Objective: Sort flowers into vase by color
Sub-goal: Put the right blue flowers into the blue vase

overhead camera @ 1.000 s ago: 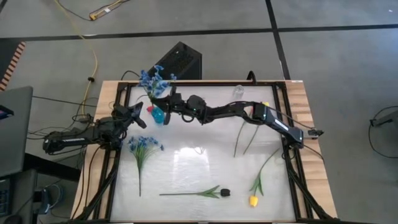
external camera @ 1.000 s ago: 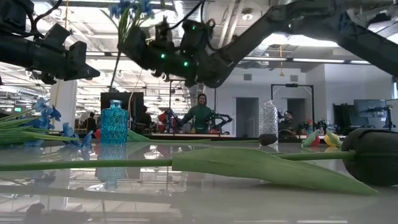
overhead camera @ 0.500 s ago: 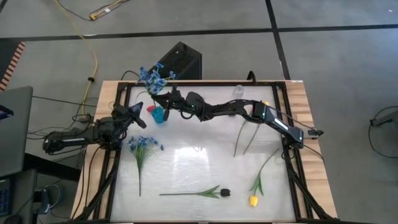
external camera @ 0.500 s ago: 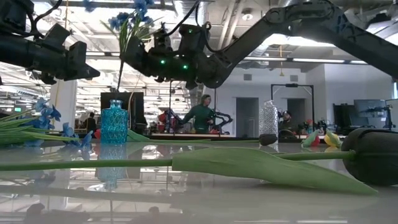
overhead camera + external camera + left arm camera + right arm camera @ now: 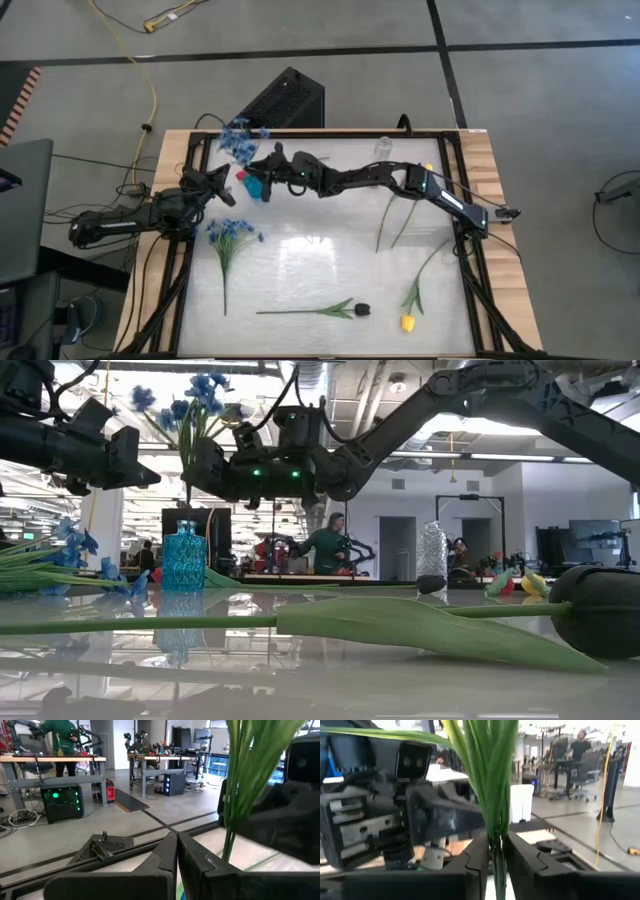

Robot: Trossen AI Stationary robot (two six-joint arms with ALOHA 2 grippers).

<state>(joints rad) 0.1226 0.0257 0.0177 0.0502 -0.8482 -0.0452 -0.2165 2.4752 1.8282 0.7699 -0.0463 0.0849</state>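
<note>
Right hand (image 5: 268,168), upper left of centre in the high view, clamped on the green stems of a blue spray (image 5: 238,138); stems pinched between narrow fingers (image 5: 475,857) in the right wrist view. Blossoms up high in the low view, upper left, stem ends hanging just above the mouth of the blue vase (image 5: 183,556). Cannot tell whether any stem tip is already inside the neck.

Left hand (image 5: 218,186) hovering just left of the vase, fingers pressed together with nothing between them, per the left wrist view.

Elsewhere on the worktop (image 5: 320,270): a second blue spray (image 5: 228,243) at left, well apart from the vase; a black-headed bloom (image 5: 362,310) with long stem at lower centre; a yellow tulip (image 5: 408,321) at lower right; more green stems (image 5: 390,220) at right centre; a clear vase (image 5: 431,558) near the far edge, right of centre in the low view.

Step in hand, by judgement: placing the blue spray into the blue vase. Next move likely calls for lining the stem ends over the narrow neck, lowering straight, then opening the hand only once stems sit deep enough to stay upright
</note>
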